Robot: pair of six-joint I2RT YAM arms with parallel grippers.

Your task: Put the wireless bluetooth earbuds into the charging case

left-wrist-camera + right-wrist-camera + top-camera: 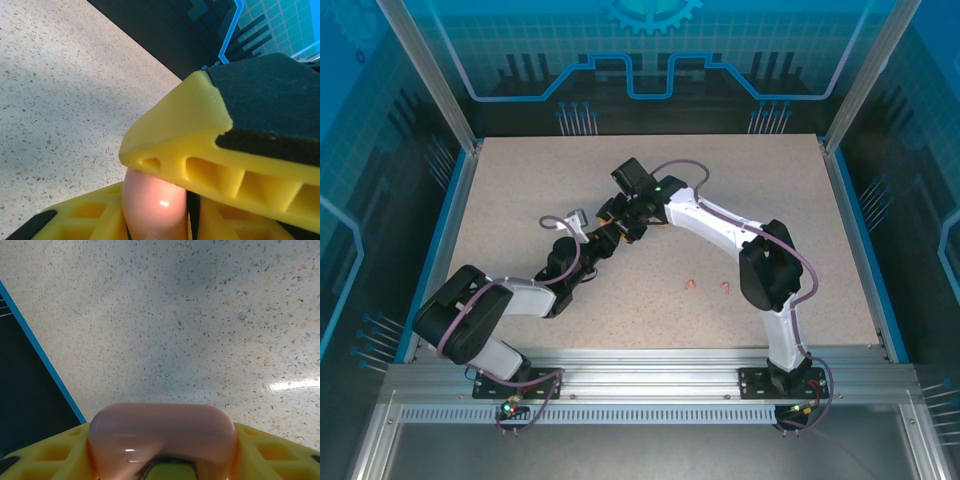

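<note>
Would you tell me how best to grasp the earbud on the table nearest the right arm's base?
Probably pinch the earbud across its tiny body from straight above. It lies low on the bare table, apart from the neighbouring earbud, with room on either side. Its finer shape is too small to tell.

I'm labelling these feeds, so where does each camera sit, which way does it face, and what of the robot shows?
Top external: above and behind the bases, looking down on the table; left arm and right arm meet mid-table.
Left wrist: on the left arm, looking across the table; left fingers beside a pink rounded thing.
Right wrist: on the right arm, looking down; right fingers flank the pink case.
Shared: the speckled table.
</note>
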